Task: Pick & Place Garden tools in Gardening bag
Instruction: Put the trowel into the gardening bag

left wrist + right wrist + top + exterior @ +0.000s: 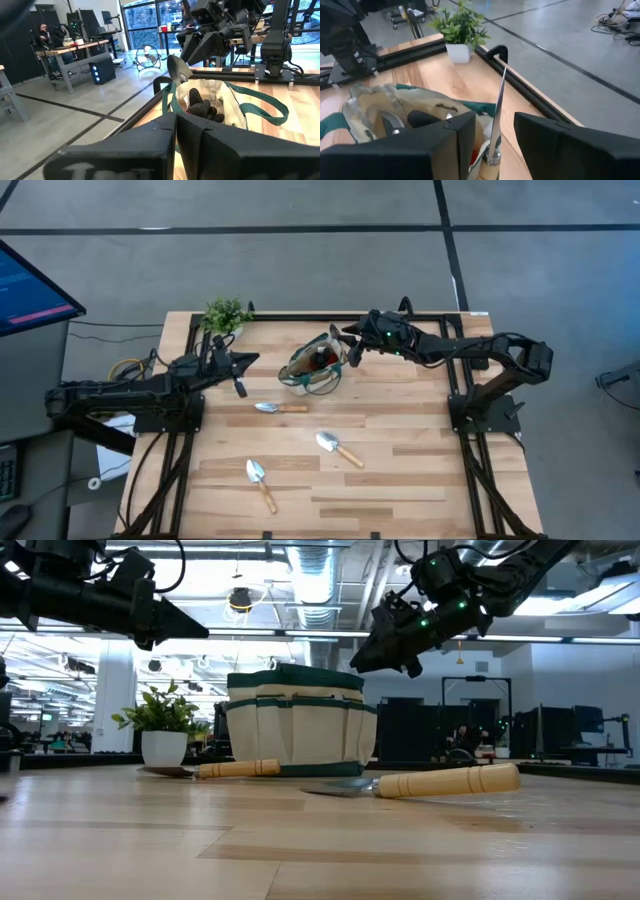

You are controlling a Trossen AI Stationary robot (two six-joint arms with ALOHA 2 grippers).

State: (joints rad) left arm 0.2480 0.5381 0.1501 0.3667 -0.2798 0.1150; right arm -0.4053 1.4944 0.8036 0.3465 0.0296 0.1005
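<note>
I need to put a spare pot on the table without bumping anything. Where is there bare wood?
Bare wood: the table's near right part, right of the trowels, and the near left corner beside another trowel. Crowded: the far edge, with the plant, gardening bag and both grippers.

No legible text, label, brand or number is visible in any view. The monitor (30, 290) shows unreadable content only.

Trowel (496, 120) and shears (395, 125) crowd the bag mouth (312, 366)
</note>
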